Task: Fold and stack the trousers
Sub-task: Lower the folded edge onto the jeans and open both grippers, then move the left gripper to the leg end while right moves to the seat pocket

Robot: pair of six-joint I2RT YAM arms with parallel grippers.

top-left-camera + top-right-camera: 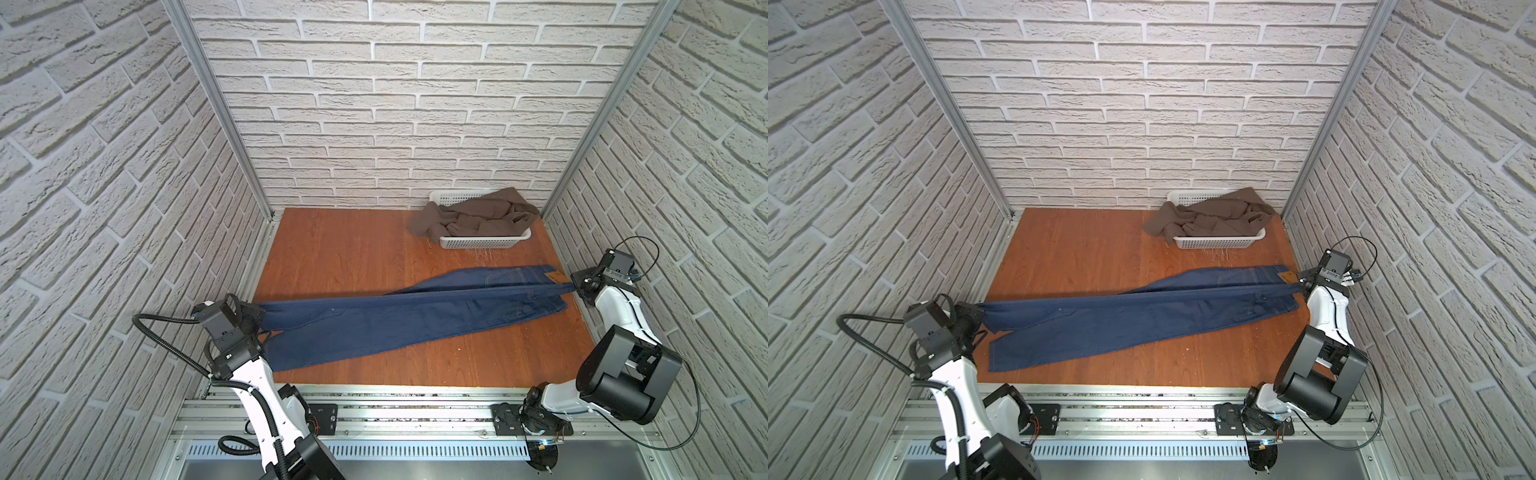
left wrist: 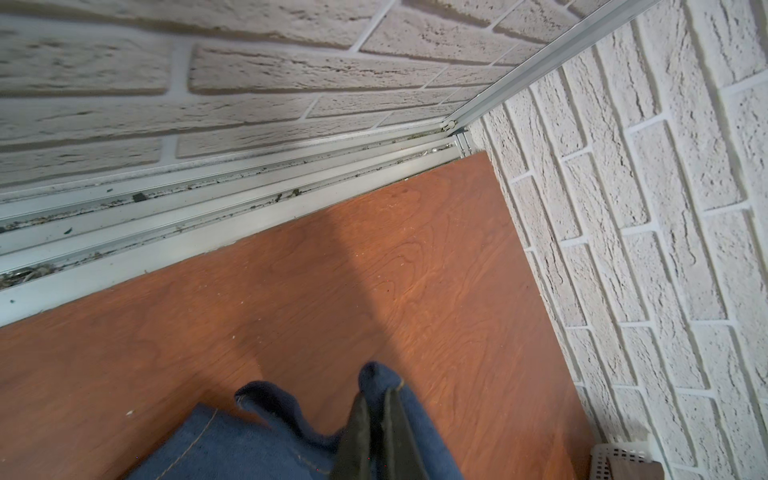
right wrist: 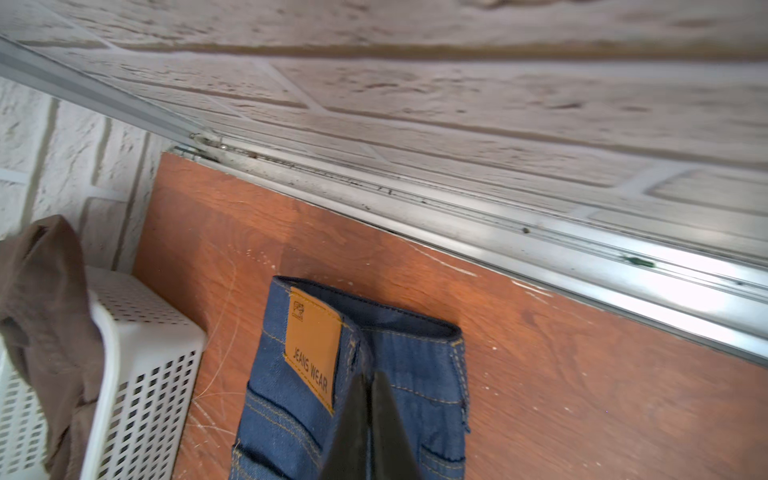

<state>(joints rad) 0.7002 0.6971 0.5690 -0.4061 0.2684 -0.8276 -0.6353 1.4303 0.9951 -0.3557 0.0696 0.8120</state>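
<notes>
Front-left, the left gripper (image 1: 261, 311) grips one leg's hem at the table's (image 1: 353, 249) left edge. The trousers (image 1: 415, 320) stretch to the right edge, where the right gripper (image 1: 575, 289) pinches the waistband. One leg is held up taut, so the next move is probably to lay it on the other.

Label: tan leather patch (image 3: 313, 349), sewn to back waistband of the trousers (image 3: 419, 365). Stamped "JEANS WEAR" in dark capitals, running lengthwise. Small emblem above the wording, its fine print too small to read. Lettering illegible in both top views.
</notes>
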